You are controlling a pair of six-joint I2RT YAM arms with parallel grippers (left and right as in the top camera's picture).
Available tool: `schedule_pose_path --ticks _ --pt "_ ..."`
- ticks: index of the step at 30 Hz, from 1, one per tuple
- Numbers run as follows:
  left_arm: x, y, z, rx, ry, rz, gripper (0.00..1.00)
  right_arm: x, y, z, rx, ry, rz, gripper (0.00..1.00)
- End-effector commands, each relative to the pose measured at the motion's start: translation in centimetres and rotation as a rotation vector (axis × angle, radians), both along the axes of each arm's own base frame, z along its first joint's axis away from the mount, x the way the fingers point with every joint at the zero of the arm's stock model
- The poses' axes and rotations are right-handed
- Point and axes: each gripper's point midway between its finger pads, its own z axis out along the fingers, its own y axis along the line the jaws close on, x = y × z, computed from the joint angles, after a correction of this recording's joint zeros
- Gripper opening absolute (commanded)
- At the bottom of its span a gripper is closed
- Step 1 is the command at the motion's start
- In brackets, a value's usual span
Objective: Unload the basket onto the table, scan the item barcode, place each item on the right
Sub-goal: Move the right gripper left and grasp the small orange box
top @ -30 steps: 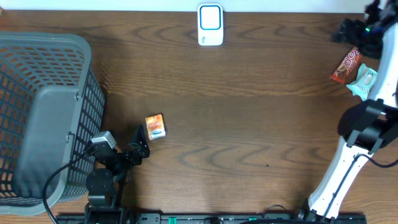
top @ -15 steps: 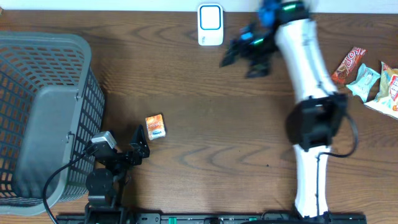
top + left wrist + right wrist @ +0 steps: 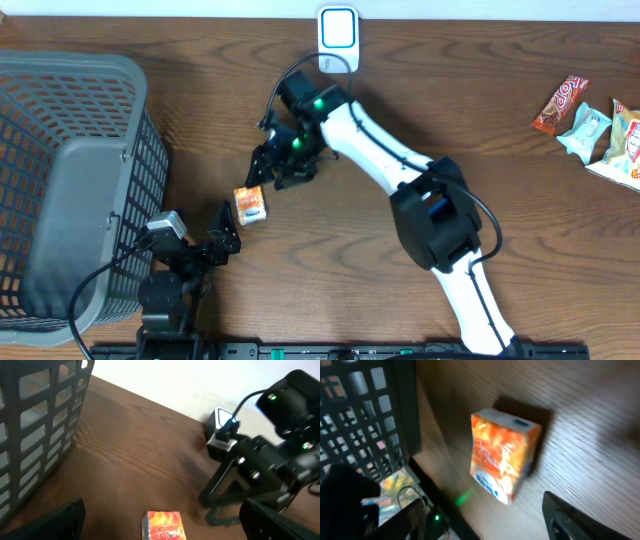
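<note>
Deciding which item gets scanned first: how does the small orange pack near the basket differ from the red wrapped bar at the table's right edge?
The orange pack is a short boxy block; the red bar is long and slim. The orange pack lies apart from other items, the right gripper close by it, fingers open; the red bar lies beside other snack packets, no gripper near. Both rest on the table, unheld.

A small orange packet [image 3: 250, 203] [image 3: 163, 525] [image 3: 504, 455] with a white end lies flat and slightly askew on the brown wooden counter [image 3: 480, 130], left of centre; the white, blue-faced scanner [image 3: 338, 40] stands at the far edge, well apart
</note>
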Motion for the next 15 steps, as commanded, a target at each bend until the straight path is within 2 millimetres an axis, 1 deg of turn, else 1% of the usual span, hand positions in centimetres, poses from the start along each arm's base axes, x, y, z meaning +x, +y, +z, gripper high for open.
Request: schedule_pose_path --ticks 1,6,9,13,15 --pt "-0.2 0.0 -1.6 -0.009 0.050 -0.003 0.98 -1.1 0.4 -1.4 -0.060 0.009 -0.019 0.67" --pt "-0.2 0.0 -1.6 -0.009 0.050 -0.003 0.98 -2.4 0.4 -4.0 -0.135 -0.013 -0.013 0.60" --pt "-0.2 0.0 -1.6 -0.009 0.050 -0.003 0.98 -2.3 0.0 -5.5 -0.179 -0.041 -0.031 0.59" --pt "-0.2 0.0 -1.6 -0.009 0.050 -0.003 0.98 -2.1 0.1 -6.3 -0.176 -0.057 -0.044 0.55" --pt "-0.2 0.0 -1.6 -0.009 0.050 -0.003 0.98 -1.9 0.2 -6.6 -0.166 -0.068 -0.045 0.55"
